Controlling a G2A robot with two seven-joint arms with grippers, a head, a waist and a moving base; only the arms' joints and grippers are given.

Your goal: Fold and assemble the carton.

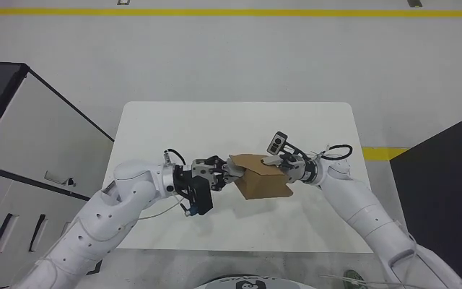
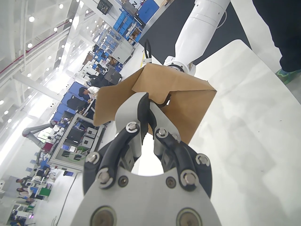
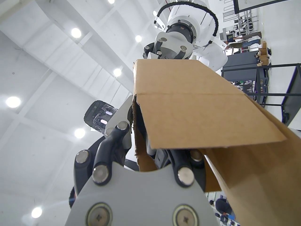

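1. White worktop (image 1: 180,130) stands on a pale floor; a yellow line (image 1: 216,11) runs along the floor past its far edge, and a grey cabinet (image 1: 36,130) stands off its left edge.
2. Brown carton (image 1: 261,180) sits about the middle of the worktop, slightly toward the right edge, between the two arms. It is partly formed: the side walls are up, one flap lies folded across the top, and another flap stands out loose on the side facing the left arm.
3. Whether the carton rests on the worktop or is held just clear of it cannot be told.
4. Left claw (image 2: 147,105) is at the carton's left side, clenched on the edge of a flap where two flaps overlap. Both fingertips press together on the cardboard.
5. Right claw (image 3: 140,123) is at the carton's right side, grasping a carton wall. One finger (image 3: 123,121) lies just outside the wall; the other is inside, mostly hidden by the flap above it.
6. Both arms meet the carton from opposite sides, roughly level with one another.
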